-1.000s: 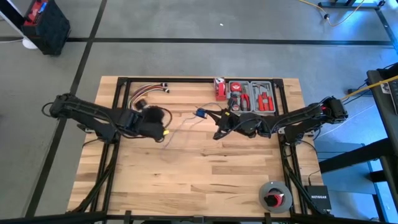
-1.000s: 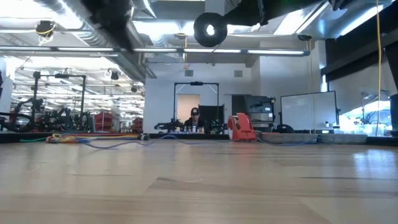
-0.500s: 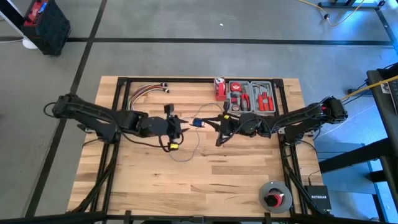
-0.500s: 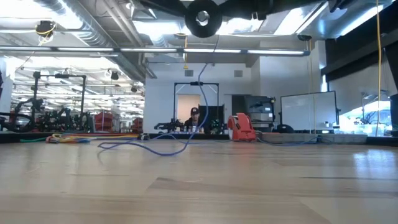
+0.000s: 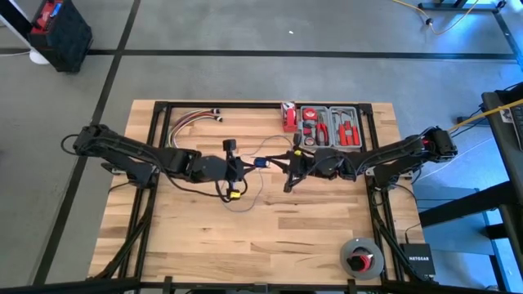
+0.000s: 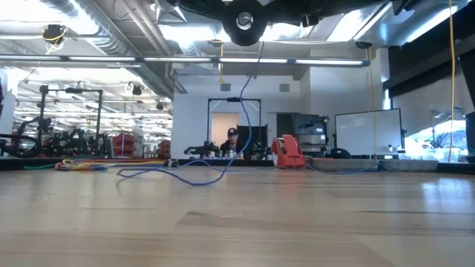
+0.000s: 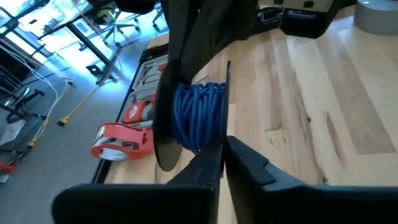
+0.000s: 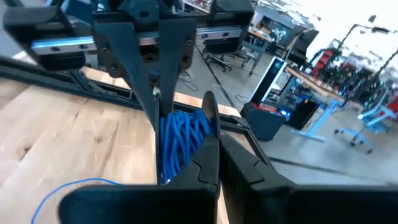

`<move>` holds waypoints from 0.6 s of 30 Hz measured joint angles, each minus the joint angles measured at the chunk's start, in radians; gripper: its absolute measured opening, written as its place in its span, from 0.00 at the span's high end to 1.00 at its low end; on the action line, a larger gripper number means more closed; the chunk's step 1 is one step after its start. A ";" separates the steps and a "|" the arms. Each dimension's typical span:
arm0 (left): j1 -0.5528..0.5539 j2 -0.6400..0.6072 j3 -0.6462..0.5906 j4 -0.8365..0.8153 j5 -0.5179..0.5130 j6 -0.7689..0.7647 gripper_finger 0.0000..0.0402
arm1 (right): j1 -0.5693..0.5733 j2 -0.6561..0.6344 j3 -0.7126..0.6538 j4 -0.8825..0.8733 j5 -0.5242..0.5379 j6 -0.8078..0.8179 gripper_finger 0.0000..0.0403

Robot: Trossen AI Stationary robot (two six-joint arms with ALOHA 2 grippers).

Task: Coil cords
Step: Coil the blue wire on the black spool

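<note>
The cords are thin blue wire. Part is wound on a small black spool [image 5: 261,162], held in the air between both arms above the table's far middle. In the low view the spool [image 6: 244,21] hangs high. One strand [image 6: 249,96] drops from it to loose loops [image 6: 185,174] lying on the wood, which also show in the high view [image 5: 248,198]. My left gripper [image 5: 245,167] reaches the spool from the table's left. My right gripper [image 5: 283,167] reaches it from the right. Both are shut on the spool. My left gripper pinches the rim of one thin black flange [image 7: 227,118] between its two fingers, beside the wound blue wire [image 7: 199,115]. It comes from the table's left, slanting a little downward. The spool is lifted clear of the table. My right gripper pinches the rim of the spool's other flange [image 8: 209,115] between its two fingers, next to the blue windings [image 8: 183,140]. It comes level from the table's right. The spool hangs clear of the table, and the free cord trails slack below it.
An open case of red-handled tools [image 5: 331,126] and a red tape measure [image 5: 288,117] lie at the far edge. A bundle of coloured wires [image 5: 192,121] lies far left. A grey round reel [image 5: 361,257] sits at the near right corner. A person [image 6: 233,141] sits in the room beyond.
My left gripper has gone toward the table's right, up to the spool, rolling and tipping up as it went. The free cord, which lay flat on the table, now hangs from the spool as a strand, and its loops have shifted nearer on the wood.
</note>
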State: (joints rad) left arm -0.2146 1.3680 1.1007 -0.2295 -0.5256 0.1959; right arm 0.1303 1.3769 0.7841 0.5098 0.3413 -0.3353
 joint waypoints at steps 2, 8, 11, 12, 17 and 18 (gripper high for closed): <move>0.004 0.000 0.000 0.005 -0.005 -0.002 0.98 | 0.000 0.000 0.000 0.000 0.008 0.038 0.98; -0.004 -0.001 0.000 -0.017 -0.130 -0.053 0.99 | 0.052 -0.094 0.101 -0.312 0.235 0.042 0.80; -0.009 -0.001 0.000 -0.062 -0.213 -0.119 0.99 | 0.096 -0.144 0.165 -0.538 0.345 0.096 0.71; -0.014 -0.001 0.000 -0.075 -0.236 -0.144 0.99 | 0.107 -0.151 0.172 -0.583 0.354 0.145 0.69; -0.012 -0.001 0.000 -0.124 -0.291 -0.230 0.99 | 0.119 -0.128 0.159 -0.703 0.285 0.409 0.64; -0.012 0.004 0.000 -0.120 -0.293 -0.237 0.99 | 0.119 -0.104 0.137 -0.677 0.277 0.435 0.64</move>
State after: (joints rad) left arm -0.2264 1.3716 1.1007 -0.3499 -0.8182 -0.0415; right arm 0.2492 1.2730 0.9210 -0.1668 0.6182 0.0997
